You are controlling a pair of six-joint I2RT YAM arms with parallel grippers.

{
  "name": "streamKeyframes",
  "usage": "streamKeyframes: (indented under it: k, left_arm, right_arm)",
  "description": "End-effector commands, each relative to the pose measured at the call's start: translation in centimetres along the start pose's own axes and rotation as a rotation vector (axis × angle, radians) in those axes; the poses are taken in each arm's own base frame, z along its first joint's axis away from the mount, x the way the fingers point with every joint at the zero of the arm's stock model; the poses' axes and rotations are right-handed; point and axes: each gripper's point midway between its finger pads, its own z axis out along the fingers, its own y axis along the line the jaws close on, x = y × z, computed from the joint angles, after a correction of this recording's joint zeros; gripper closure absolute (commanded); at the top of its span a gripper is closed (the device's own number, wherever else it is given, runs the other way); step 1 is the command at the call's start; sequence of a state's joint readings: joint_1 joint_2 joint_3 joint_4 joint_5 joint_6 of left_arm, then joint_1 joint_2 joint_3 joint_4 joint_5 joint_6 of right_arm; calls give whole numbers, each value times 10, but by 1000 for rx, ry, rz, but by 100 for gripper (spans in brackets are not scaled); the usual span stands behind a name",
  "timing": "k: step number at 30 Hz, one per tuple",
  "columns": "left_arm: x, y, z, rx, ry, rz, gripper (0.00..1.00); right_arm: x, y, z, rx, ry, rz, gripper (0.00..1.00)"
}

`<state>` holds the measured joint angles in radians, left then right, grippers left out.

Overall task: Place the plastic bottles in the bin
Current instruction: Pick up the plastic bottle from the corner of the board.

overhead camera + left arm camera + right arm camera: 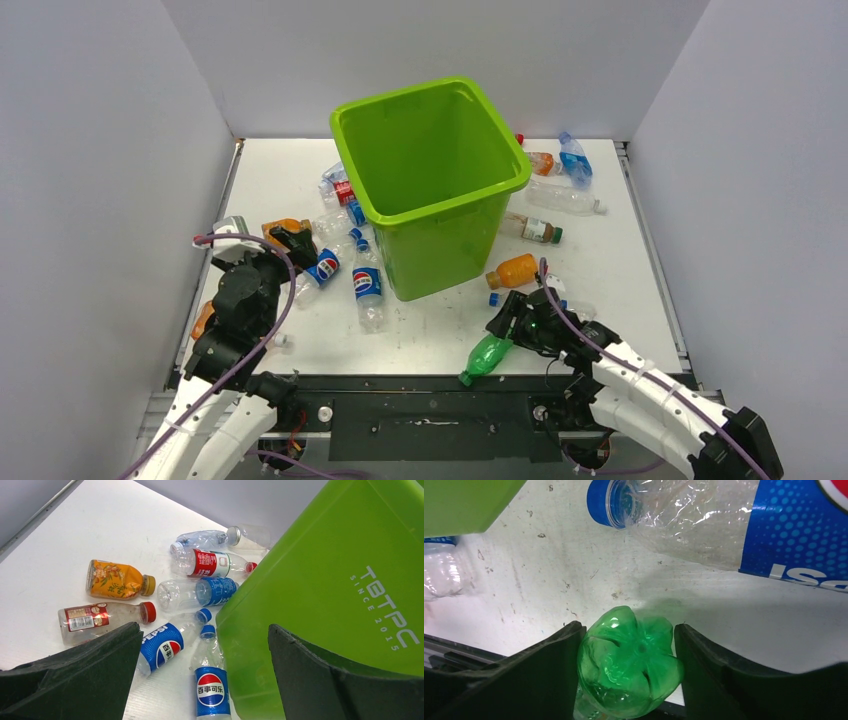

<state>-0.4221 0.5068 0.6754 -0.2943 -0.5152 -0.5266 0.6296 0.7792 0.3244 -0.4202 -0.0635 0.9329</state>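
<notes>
The lime-green bin (pixel 455 203) stands at mid-table; its wall fills the right of the left wrist view (pixel 325 590). At the table's near edge lies a green bottle (pixel 488 357), and my right gripper (pixel 508 325) is over its base. In the right wrist view both fingers press the sides of that green bottle (pixel 629 665), so the right gripper (pixel 629 630) is shut on it. My left gripper (pixel 290 240) hangs open (pixel 204 626) above bottles left of the bin: two Pepsi ones (pixel 210 685) (pixel 160 647), an orange one (pixel 117 580) and a red-labelled one (pixel 207 562).
More bottles lie right of and behind the bin: an orange one (pixel 513 270), a clear one (pixel 565 197), a blue-labelled one (pixel 574 158). A Pepsi bottle (pixel 724 520) lies just beyond the right gripper. White walls close in three sides of the table.
</notes>
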Motion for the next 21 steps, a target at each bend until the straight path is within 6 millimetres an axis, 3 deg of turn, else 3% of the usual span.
streamKeyframes:
  k: [1, 5, 8, 10, 16, 18, 21]
  left_arm:
    - [-14, -7, -1, 31, -48, -14, 4]
    - [-15, -5, -1, 23, -54, -14, 4]
    - [-16, -3, -1, 12, -60, -15, 4]
    - [-17, -1, -2, 5, -67, -12, 4]
    - [-40, -3, -8, 10, -135, 7, 4]
    - [-54, -11, -13, 42, -161, 1, 4]
    - [-83, -32, -29, 138, -199, -6, 4]
  right_arm:
    - [-13, 12, -6, -52, -66, 20, 55]
    - [-32, 24, -27, -79, -134, 1, 67]
    - [-66, 39, -61, -78, -244, -57, 79]
    - [-88, 45, -86, -56, -311, -110, 94]
    - [-142, 66, -169, -29, -489, -205, 95]
    - [-156, 81, -199, -78, -544, -231, 95]
    - [-163, 121, -241, -257, -577, -325, 95]
